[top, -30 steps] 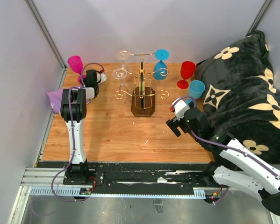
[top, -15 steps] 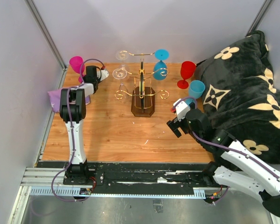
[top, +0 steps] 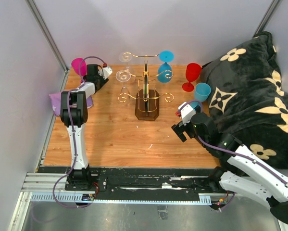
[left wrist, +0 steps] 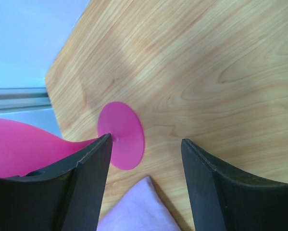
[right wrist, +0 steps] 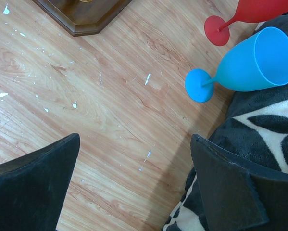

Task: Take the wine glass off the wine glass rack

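Observation:
The wine glass rack (top: pixel 146 91) stands mid-table, gold wire on a dark brown base (top: pixel 147 109). Two clear wine glasses (top: pixel 123 75) and a blue glass (top: pixel 165 67) hang from its arms. My left gripper (top: pixel 96 77) is at the back left, open and empty, beside a pink glass (top: pixel 78 65). In the left wrist view my gripper (left wrist: pixel 146 149) hangs over bare wood, the pink glass's foot (left wrist: pixel 120 135) by the left finger. My right gripper (top: pixel 179 129) is open and empty to the right of the rack; in its wrist view (right wrist: pixel 135 139) the rack's base corner (right wrist: pixel 83 14) shows.
A red glass (top: pixel 192 76) and a light blue glass (top: pixel 201 91) stand right of the rack, also in the right wrist view (right wrist: pixel 252 62). A black flowered blanket (top: pixel 249 96) fills the right side. A lavender cloth (top: pixel 55 100) lies at the left edge. Grey walls enclose the table.
My left gripper has moved a little to the right, away from the pink glass. The right arm and the rack have not moved.

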`<state>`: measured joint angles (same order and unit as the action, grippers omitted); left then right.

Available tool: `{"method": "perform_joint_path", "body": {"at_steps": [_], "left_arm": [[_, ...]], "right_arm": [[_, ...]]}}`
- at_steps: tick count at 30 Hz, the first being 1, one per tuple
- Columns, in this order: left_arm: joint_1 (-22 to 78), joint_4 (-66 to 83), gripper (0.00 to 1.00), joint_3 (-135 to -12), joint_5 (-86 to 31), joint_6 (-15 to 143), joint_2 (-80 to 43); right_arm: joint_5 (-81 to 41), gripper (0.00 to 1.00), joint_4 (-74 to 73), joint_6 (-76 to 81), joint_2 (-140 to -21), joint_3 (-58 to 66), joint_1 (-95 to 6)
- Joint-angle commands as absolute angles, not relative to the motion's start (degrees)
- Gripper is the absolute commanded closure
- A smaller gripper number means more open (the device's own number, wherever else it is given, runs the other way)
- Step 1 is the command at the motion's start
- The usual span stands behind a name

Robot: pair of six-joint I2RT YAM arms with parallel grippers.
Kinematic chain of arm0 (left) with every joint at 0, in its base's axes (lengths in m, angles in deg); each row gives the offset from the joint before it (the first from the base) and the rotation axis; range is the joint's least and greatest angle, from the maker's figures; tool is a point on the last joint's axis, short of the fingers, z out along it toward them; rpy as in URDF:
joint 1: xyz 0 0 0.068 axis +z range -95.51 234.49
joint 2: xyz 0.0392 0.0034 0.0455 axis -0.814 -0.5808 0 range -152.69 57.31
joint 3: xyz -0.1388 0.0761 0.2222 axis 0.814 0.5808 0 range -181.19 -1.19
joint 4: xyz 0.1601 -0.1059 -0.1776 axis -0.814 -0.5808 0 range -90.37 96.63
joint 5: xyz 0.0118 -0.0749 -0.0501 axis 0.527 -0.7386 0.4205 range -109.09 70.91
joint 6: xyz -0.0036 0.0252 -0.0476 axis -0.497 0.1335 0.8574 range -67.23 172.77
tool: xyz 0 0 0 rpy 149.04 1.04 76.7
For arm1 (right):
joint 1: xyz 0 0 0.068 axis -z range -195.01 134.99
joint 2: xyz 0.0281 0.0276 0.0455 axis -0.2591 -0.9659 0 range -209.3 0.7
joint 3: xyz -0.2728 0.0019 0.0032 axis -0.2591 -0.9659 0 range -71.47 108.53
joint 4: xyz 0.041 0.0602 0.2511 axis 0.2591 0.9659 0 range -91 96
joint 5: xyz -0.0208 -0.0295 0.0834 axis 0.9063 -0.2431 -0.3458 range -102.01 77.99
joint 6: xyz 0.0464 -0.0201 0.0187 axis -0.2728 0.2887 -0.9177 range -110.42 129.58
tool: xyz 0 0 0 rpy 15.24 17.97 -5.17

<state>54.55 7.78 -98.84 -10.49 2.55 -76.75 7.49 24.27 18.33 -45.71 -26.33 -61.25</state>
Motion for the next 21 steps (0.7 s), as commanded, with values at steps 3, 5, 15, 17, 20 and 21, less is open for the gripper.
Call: {"method": "perform_joint_path", "body": {"at_steps": [3, 5, 15, 17, 20, 21], "left_arm": [[54.2, -6.1, 0.33, -95.1, -21.2, 9.0, -77.4], [54.2, -6.9, 0.33, -95.4, -21.4, 10.7, -76.5], [54.1, -6.2, 0.34, -93.6, -26.1, 25.1, -67.5], [54.1, -10.9, 0.40, -99.2, -27.2, 31.9, -68.8], [53.6, -19.6, 0.39, -107.1, -31.6, 39.8, -71.6], [53.3, -21.2, 0.37, -108.3, -32.0, 42.1, -71.7]], "right_arm": [[7.6, 0.02, 23.1, 17.9, -45.0, -26.7, -61.8], [7.9, 0.02, 23.0, 18.2, -44.6, -26.7, -61.8], [10.0, 0.02, 24.7, 17.6, -45.5, -25.4, -61.9], [10.9, 0.02, 24.7, 17.8, -45.0, -25.2, -61.9], [11.7, 0.02, 25.5, 17.7, -44.7, -24.2, -61.8], [12.2, 0.02, 26.1, 17.6, -44.7, -23.8, -61.8]]}}
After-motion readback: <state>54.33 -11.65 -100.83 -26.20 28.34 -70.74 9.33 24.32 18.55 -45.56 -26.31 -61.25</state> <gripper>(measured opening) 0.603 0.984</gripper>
